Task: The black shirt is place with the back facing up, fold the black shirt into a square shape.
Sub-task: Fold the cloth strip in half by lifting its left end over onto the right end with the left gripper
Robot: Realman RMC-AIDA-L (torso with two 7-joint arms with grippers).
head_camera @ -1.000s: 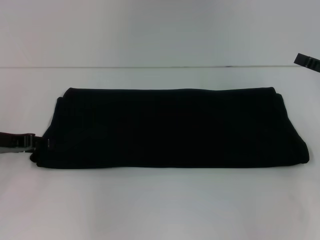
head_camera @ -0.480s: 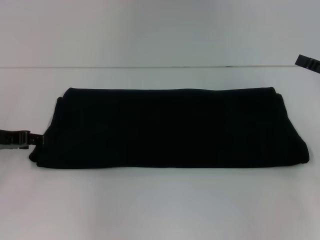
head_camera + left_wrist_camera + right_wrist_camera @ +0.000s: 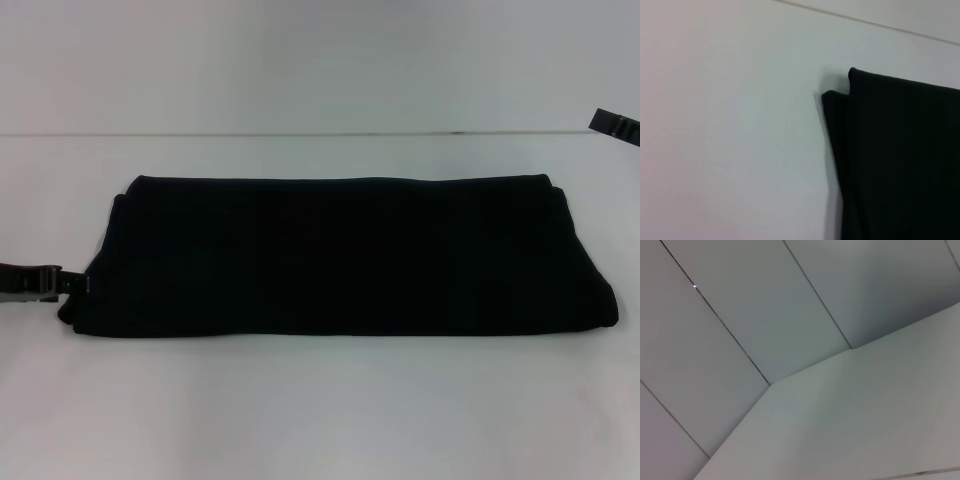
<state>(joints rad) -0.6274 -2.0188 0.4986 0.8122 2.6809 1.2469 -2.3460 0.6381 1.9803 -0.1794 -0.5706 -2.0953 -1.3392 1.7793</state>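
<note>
1. The left gripper (image 3: 62,282) is standing at the 9 o'clock end of the black shirt (image 3: 340,255), its tip touching the low left corner of the cloth. If its fingers are apart or pressed together on the fabric, I cannot tell.
2. Compared with one second ago, the tip is sitting a little farther out to the left. Since half a second ago it is moving in toward the cloth a very little, and the shirt outline is staying the same.
3. To my judgement, this means the arm is trying to take the left end for the last crosswise fold. The shirt is already a long band, not yet a square.
4. The shirt is lying in the middle of the white table (image 3: 320,410), stretched from 9 to 3 o'clock. In the left wrist view its end is showing two stepped layers.
5. Bare table is remaining at 6 and at 12 o'clock, so the end has room for travelling over toward 3 o'clock.
6. The right gripper (image 3: 612,124) is waiting well apart, near 2 o'clock, at the picture edge. Its fingers I cannot read.
</note>
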